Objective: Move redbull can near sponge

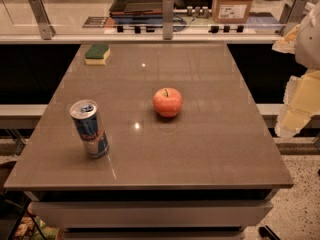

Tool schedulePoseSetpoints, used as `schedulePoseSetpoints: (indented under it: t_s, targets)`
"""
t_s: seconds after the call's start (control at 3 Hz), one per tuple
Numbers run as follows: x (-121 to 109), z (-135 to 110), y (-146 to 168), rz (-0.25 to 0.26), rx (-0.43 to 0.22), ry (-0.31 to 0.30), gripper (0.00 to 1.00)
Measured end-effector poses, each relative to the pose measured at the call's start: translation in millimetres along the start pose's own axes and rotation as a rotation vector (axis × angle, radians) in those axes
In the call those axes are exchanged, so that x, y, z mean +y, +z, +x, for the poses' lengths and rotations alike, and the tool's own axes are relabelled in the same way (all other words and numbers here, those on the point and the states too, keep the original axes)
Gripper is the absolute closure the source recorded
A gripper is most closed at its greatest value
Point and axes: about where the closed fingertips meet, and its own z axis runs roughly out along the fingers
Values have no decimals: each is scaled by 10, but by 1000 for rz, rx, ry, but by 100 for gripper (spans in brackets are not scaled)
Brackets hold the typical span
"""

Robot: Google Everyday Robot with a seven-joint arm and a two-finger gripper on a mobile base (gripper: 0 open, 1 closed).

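Observation:
The redbull can [90, 129] stands upright on the brown table [200, 154], near its front left. It is blue and silver with a silver top. The sponge [97, 53], green over yellow, lies at the table's far left corner. My gripper [297, 109] hangs off the table's right edge, pale cream, far from the can and holding nothing that shows. A wide stretch of tabletop lies between the can and the sponge.
A red apple [167, 102] sits near the table's middle, right of the can. Behind the table runs a glass-railed counter with metal posts [168, 16], a cardboard box [232, 3] and a dark tray [140, 1].

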Motion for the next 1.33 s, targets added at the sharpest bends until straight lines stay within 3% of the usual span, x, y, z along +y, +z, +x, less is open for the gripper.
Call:
schedulePoseSetpoints:
  t_s: [0.33, 0.67, 1.0, 1.33]
  targets:
    - [0, 0, -1, 0, 0, 0, 0]
    - [1, -49, -11, -17, -45, -9, 0]
    - [2, -261, 96, -72, -149, -10, 0]
    - [79, -567, 242, -125, -296, 10, 0]
